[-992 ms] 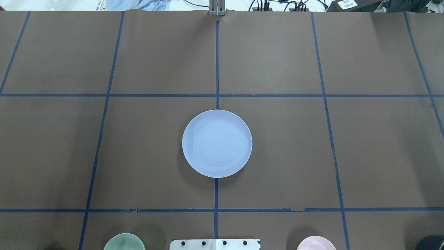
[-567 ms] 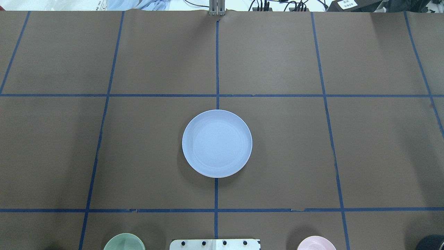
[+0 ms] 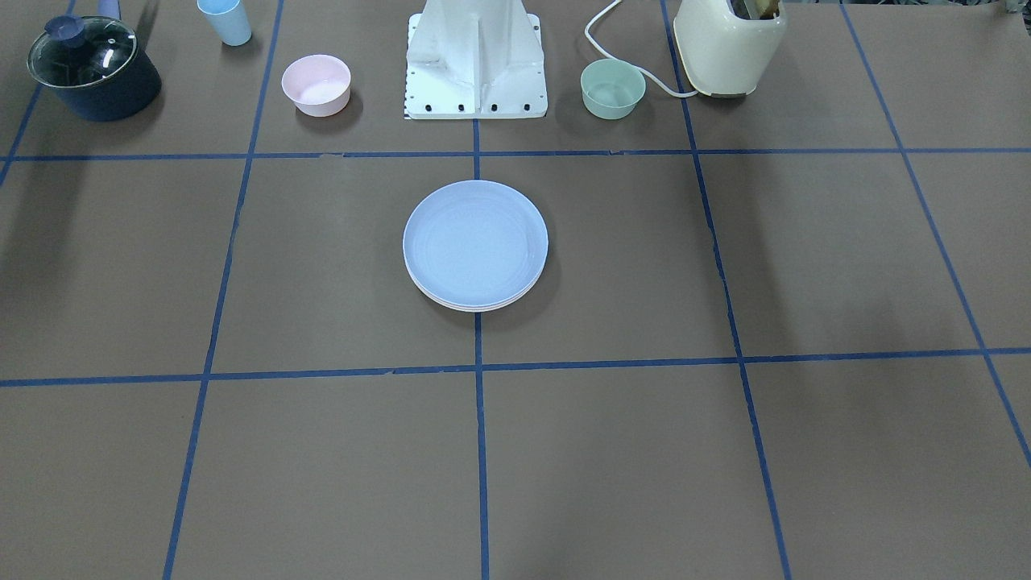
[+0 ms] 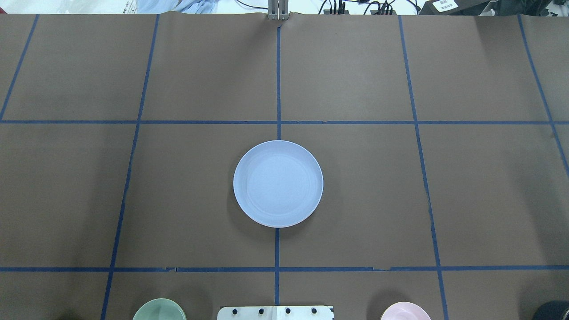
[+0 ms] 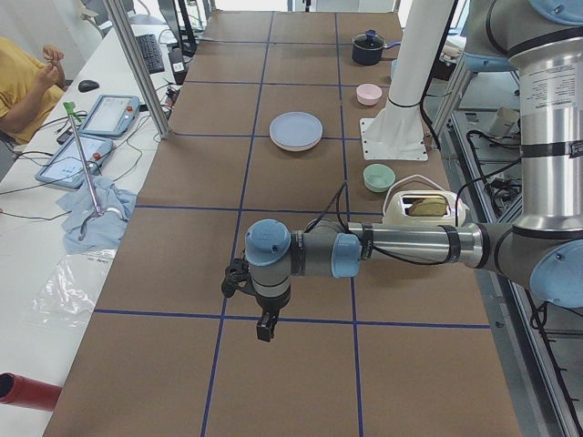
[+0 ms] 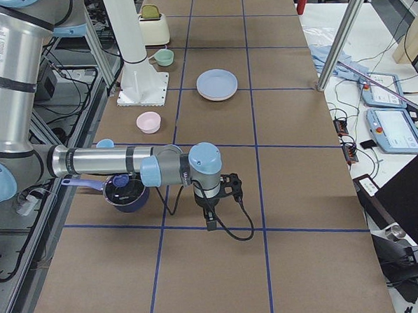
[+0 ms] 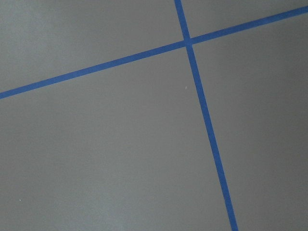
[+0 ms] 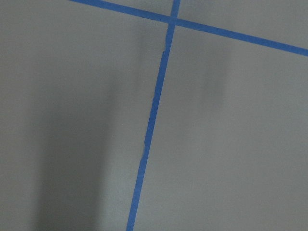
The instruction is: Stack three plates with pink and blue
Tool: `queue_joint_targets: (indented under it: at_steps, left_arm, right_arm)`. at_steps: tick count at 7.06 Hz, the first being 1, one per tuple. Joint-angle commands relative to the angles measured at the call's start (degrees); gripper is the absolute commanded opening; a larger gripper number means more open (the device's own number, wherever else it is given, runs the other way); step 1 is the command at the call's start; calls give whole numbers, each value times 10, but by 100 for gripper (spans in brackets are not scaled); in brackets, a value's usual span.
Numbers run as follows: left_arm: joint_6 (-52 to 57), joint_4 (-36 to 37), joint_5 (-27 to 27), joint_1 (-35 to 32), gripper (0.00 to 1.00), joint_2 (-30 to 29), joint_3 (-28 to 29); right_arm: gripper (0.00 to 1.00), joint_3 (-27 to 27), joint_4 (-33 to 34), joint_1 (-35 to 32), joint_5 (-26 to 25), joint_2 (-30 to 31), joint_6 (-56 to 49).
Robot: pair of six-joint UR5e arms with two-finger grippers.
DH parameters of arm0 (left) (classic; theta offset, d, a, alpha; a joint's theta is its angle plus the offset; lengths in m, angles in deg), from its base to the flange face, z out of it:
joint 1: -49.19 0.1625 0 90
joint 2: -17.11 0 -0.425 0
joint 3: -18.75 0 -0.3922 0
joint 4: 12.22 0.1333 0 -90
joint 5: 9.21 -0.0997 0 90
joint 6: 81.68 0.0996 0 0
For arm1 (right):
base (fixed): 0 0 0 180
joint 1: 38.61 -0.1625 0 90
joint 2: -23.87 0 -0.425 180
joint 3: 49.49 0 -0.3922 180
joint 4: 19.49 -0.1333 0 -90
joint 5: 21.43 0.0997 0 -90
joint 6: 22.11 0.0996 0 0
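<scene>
A stack of round plastic plates [image 3: 475, 246], pale blue on top, sits at the middle of the desk [image 3: 725, 451]. The small pink bowl [image 3: 316, 84] and mint green bowl [image 3: 612, 89] beside the white robot base [image 3: 475, 56] look empty. The left fingers [image 5: 264, 328] and right fingers [image 6: 211, 222] hang well away; spread or pressed together, I can't tell.

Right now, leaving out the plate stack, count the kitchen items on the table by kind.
Bowls: 2 (pink bowl, green bowl)
Cups: 1 (blue cup)
Pots: 1 (lidded pot)
Toasters: 1 (toaster)
Total: 5
</scene>
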Motion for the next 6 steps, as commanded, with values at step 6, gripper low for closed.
queue_joint_targets:
  at_steps: [6]
  left_arm:
    - [1, 0, 0, 0, 100, 5, 4]
  right_arm:
    - [100, -2, 0, 1, 41, 1, 2]
